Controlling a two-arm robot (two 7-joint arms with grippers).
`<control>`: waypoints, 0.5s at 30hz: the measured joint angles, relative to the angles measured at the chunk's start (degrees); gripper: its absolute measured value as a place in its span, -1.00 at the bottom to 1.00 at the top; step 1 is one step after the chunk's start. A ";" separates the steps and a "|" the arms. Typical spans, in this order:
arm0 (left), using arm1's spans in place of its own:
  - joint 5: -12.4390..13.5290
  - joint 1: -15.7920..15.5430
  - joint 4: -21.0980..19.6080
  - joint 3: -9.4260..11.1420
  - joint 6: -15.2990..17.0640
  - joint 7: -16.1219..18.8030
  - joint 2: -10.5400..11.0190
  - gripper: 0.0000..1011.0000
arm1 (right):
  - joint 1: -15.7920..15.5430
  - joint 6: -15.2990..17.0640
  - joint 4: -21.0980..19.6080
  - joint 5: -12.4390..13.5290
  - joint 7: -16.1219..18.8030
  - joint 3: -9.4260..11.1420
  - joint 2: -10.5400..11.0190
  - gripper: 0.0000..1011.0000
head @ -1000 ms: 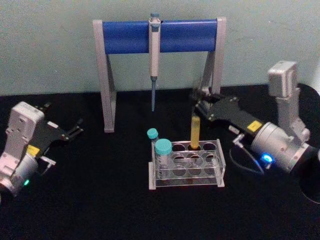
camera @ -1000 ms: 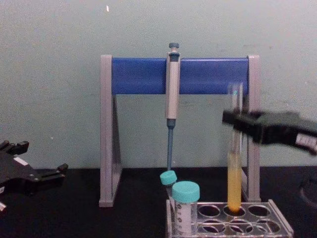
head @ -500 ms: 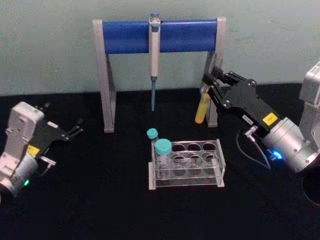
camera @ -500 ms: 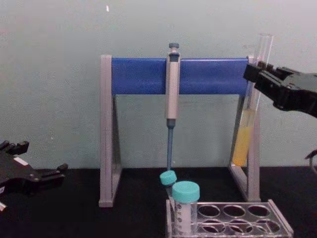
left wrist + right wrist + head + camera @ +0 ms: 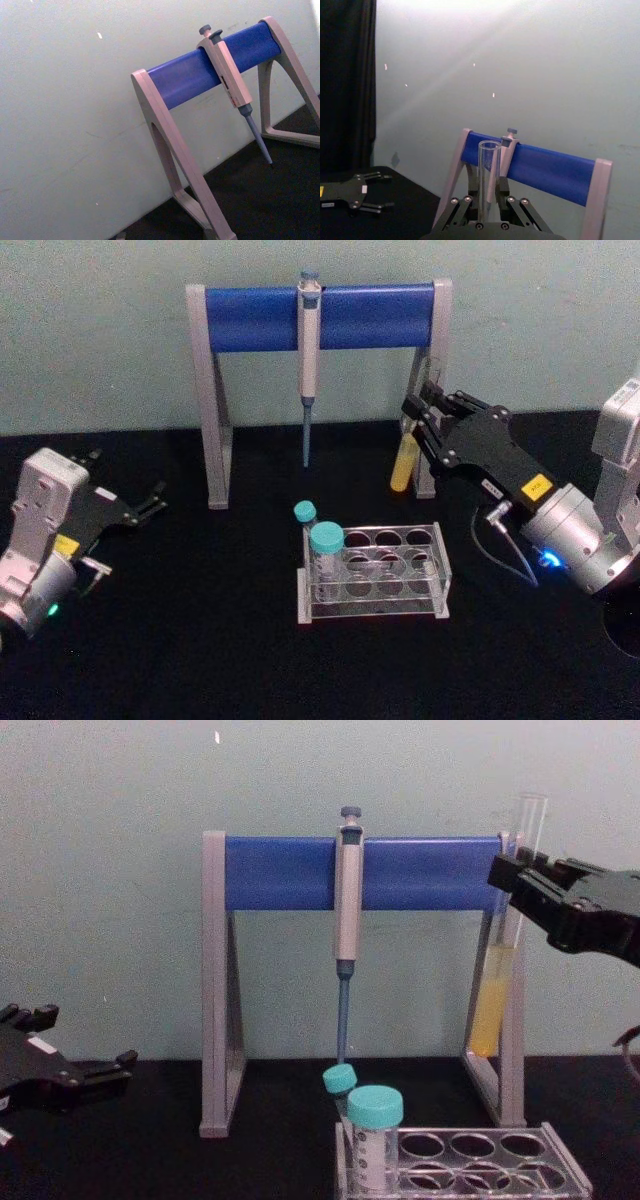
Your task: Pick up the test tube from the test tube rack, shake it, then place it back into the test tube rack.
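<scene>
The test tube (image 5: 402,462) is a long clear glass tube with yellow liquid in its lower part. It hangs in the air behind and to the right of the test tube rack (image 5: 372,604), in front of the stand's right leg. My right gripper (image 5: 417,416) is shut on the tube's upper half. In the chest view the test tube (image 5: 489,1010) tilts, its open top leaning right above the right gripper (image 5: 512,880). The right wrist view shows the test tube (image 5: 488,180) rising between the fingers. My left gripper (image 5: 128,478) rests open at the far left, holding nothing.
Two teal-capped tubes (image 5: 325,538) stand in the left end of the test tube rack (image 5: 470,1163). The grey-and-blue pipette stand (image 5: 250,315) with a hanging pipette (image 5: 308,360) stands at the back, close behind the raised tube. The table is black.
One second ago the tube hung with its bottom just at the rack's top holes, with the right gripper around it. It was lifted higher and back to the right, and has shifted only slightly in the last half second. The left arm stayed put.
</scene>
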 joint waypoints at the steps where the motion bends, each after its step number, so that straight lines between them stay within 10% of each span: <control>1: 0.00 0.00 0.00 0.00 0.00 0.00 0.00 0.98 | 0.02 -0.08 0.05 0.09 0.24 0.00 -0.06 -0.55; 9: 0.00 0.00 0.00 0.00 0.00 0.00 0.00 0.98 | 0.46 1.09 0.33 4.30 5.07 -0.47 0.89 -0.55; 15: 0.00 0.00 0.00 0.00 0.00 0.00 0.00 0.98 | 0.71 6.99 -1.10 10.90 11.41 -0.78 5.48 -0.55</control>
